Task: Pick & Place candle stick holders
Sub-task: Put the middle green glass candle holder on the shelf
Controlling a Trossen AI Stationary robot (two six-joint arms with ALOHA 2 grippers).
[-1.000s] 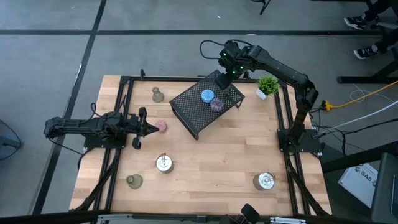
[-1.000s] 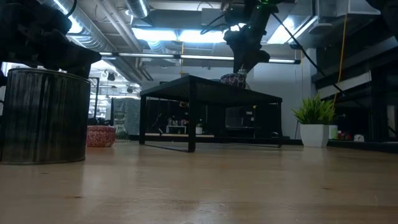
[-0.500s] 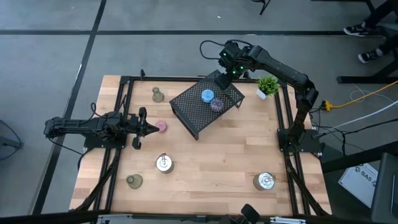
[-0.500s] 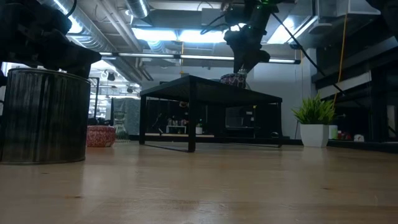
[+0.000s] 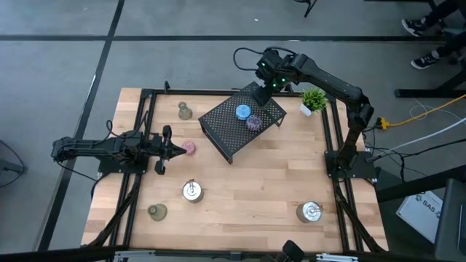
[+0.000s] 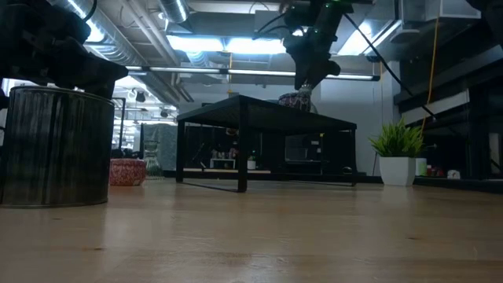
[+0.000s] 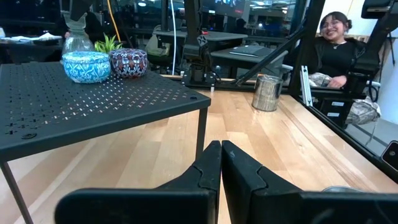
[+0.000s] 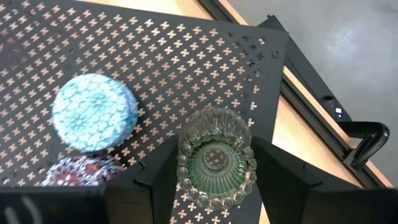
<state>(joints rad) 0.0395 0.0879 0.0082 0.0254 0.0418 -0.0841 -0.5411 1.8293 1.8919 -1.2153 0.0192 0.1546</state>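
My right gripper (image 8: 217,167) is shut on an olive-green glass holder (image 8: 214,155) over the far corner of the black mesh rack (image 5: 226,135). A blue cup (image 5: 242,111) and a purple cup (image 5: 253,122) stand on the rack top. On the table stand a pink cup (image 5: 189,148), two silver holders (image 5: 191,191) (image 5: 310,212) and two more green glass ones (image 5: 185,110) (image 5: 157,212). My left gripper (image 5: 175,151) waits shut at the table's left side, beside the pink cup. My right gripper pinches the glass holder's ribbed side wall (image 8: 184,157) between its two fingers (image 8: 160,179), one on each side. The fingers come from above, slanting down. The holder stays upright, mouth up, over the rack top; whether its base touches the mesh I cannot tell.
A small green potted plant (image 5: 314,100) stands at the far right, close to the rack. Black frame rails (image 5: 142,131) run along the table's left and right sides. Bare wood lies between the rack and the near edge. A person (image 7: 336,43) sits beyond the table.
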